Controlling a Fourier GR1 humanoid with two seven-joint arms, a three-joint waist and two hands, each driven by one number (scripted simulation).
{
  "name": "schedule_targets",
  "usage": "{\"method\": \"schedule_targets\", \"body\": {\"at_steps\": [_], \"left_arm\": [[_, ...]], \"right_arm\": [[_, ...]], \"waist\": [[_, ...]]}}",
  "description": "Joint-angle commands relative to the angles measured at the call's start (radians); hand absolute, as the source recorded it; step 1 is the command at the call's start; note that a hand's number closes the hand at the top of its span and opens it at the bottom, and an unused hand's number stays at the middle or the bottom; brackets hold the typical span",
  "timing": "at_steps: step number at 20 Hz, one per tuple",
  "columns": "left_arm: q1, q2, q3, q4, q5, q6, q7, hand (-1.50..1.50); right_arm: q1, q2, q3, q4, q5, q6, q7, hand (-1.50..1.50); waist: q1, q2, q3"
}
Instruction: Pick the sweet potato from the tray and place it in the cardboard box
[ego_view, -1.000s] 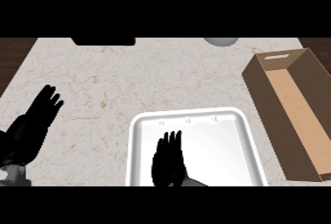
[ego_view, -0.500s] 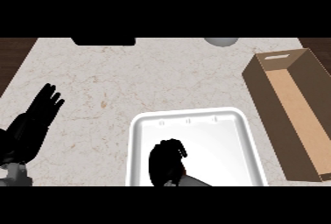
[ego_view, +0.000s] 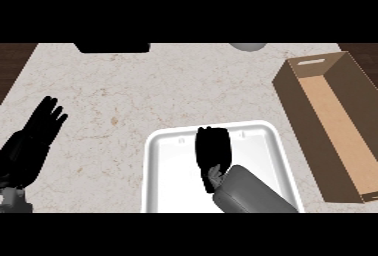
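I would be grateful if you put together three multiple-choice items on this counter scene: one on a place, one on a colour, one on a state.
1. Where does the cardboard box lie?
A. along the counter's right side
B. on the tray
C. at the counter's left edge

2. What colour is the tray?
A. red
B. white
C. green

3. How is the left hand?
A. curled round a cup
B. inside the box
C. open, fingers straight, off the tray

Answers:
1 A: the box sits right of the tray, apart from it.
2 B: its rim and floor show white.
3 C: it rests on the left, while the right hand is over the tray.
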Motion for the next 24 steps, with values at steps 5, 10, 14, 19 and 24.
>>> {"method": "schedule_targets", "body": {"at_steps": [5,10,14,19,24], "left_arm": [[-0.012,0.021,0.014,0.02,0.0,-0.038,-0.025,0.0],[-0.055,0.003,0.017,0.068,-0.014,-0.038,-0.017,0.0],[0.071,-0.033,-0.005,-0.009,-0.018,-0.042,-0.043,0.0],[0.029,-0.024,0.005,-0.001,-0.022,-0.044,-0.027,0.0],[0.021,-0.008,0.039,0.018,0.001,-0.055,-0.012,0.0]], "right_arm": [[-0.14,-0.046,-0.415,0.172,-0.047,-0.266,0.049,1.5],[-0.223,-0.031,-0.421,0.251,0.033,-0.358,-0.004,1.5],[-0.318,-0.031,-0.399,0.059,0.077,-0.256,0.125,1.5],[-0.375,-0.05,-0.402,-0.019,0.201,-0.276,0.213,1.5],[-0.393,-0.096,-0.462,-0.157,0.278,-0.199,0.314,1.5]], "waist": [[0.033,0.004,-0.003],[0.025,-0.002,-0.003],[0.024,-0.012,-0.004],[0.018,-0.01,-0.003],[0.005,-0.013,-0.004]]}}
